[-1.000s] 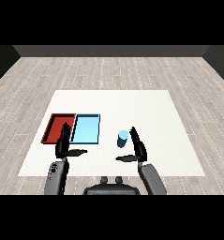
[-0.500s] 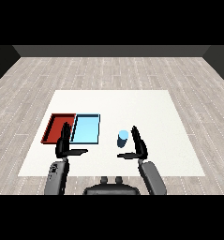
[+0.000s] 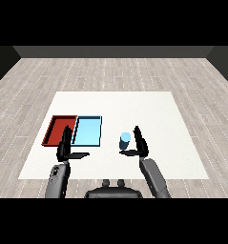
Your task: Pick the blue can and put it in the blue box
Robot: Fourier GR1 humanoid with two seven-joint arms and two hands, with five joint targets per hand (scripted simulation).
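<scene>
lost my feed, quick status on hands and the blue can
Both hands open: right hand beside blue can, not gripping. Left hand idle. Blue tray unobstructed.

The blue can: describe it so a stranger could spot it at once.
On the white table, look right of the light blue tray, where the right hand is open. The blue can stands upright just left of that hand. It is the only upright round thing; the trays are flat.

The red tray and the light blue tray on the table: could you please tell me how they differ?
The red tray is dark red; the light blue tray is pale blue. The red tray lies at the outer left, while the light blue tray lies nearer the blue can. The left hand overlaps the red tray's near corner, not the light blue tray. Both are shallow, rectangular, side by side, holding nothing.
</scene>
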